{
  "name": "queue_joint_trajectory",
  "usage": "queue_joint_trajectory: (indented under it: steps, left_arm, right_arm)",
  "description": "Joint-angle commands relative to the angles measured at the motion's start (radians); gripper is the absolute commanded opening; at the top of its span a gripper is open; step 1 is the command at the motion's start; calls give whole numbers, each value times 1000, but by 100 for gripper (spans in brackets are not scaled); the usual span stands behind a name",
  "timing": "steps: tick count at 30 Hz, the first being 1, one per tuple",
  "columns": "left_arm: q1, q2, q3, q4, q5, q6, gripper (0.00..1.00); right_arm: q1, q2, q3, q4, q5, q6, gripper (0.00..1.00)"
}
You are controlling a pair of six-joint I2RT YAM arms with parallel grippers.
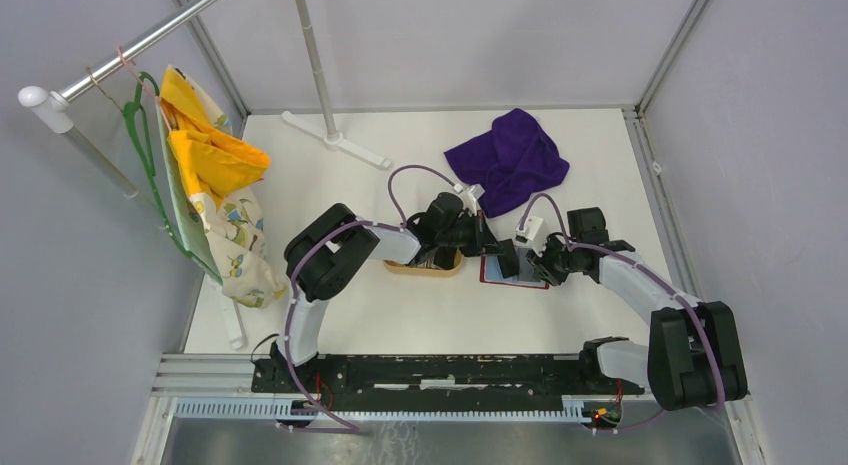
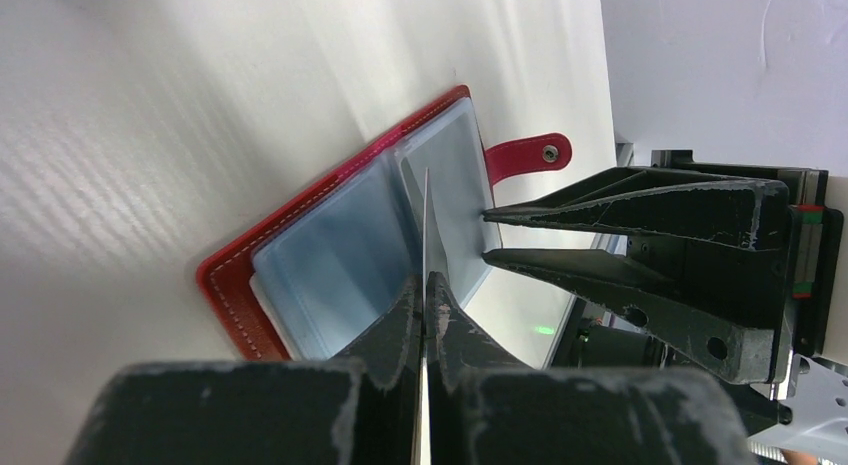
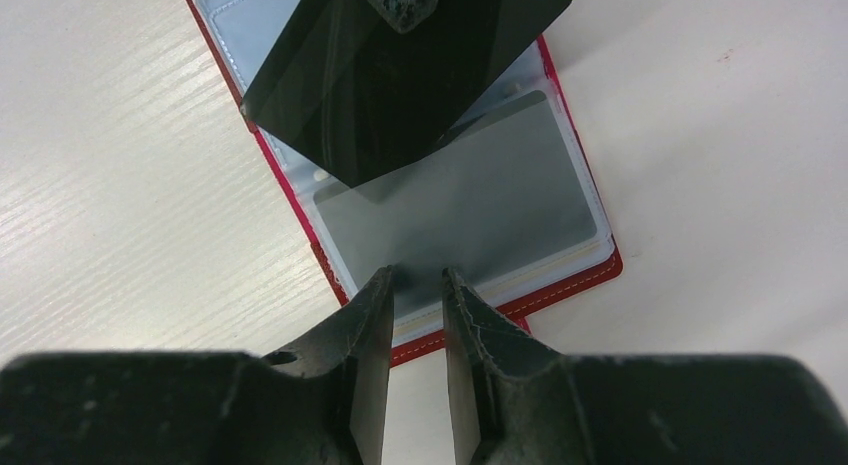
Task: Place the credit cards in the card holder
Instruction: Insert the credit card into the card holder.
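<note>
Gripping a black card (image 3: 400,75) edge-on, my left claw (image 2: 425,285) was shut tight on it, just right of the tan tray (image 1: 400,268). The card hung tilted over the open red card holder (image 2: 235,285), flat on the white table (image 1: 400,315). My right claw (image 3: 415,280) stood parted, holding nothing, tips at the holder's right edge over a pocketed grey card (image 3: 470,200).

The top camera looks steeply down from above and behind the arm bases and takes in the whole tabletop (image 1: 560,320). The two wrist cameras sit very close on opposite sides and share the open card holder (image 2: 335,255) (image 3: 480,220) and the black card (image 3: 330,95) near the tabletop's middle.
</note>
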Motion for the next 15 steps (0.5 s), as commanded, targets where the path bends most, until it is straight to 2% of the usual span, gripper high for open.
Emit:
queue_joint_trajectory:
  steps: [1,15]
  left_arm:
    - [-28,-14,47,-50,-28,71,2]
    - [-46,3,86,-145,-61,86,2]
  right_arm:
    - [2,-2,15,-6,57,12,31]
    - [1,-12,16,-7,55,19,35]
